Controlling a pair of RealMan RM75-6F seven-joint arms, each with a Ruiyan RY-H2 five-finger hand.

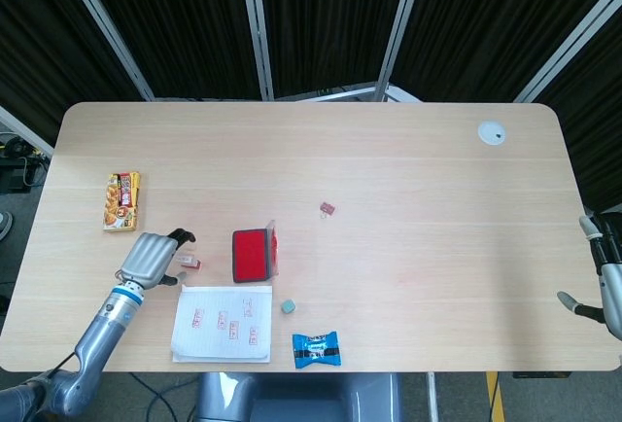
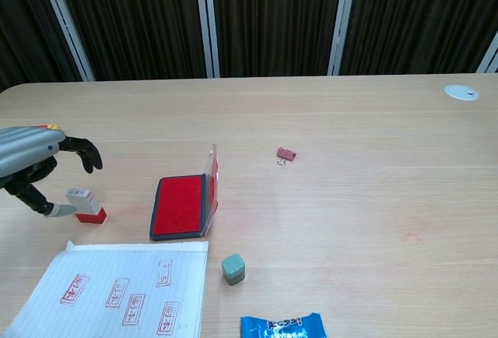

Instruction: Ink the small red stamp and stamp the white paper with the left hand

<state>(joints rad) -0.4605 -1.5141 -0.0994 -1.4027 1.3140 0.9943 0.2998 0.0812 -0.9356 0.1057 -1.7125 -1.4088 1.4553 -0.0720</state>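
Ink pad point(image 2: 180, 205) (lid up) beside stamp point(image 2: 86, 205)

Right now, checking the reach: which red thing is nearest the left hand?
The small red stamp, white-topped, right beside the left hand; the ink pad lies farther right.
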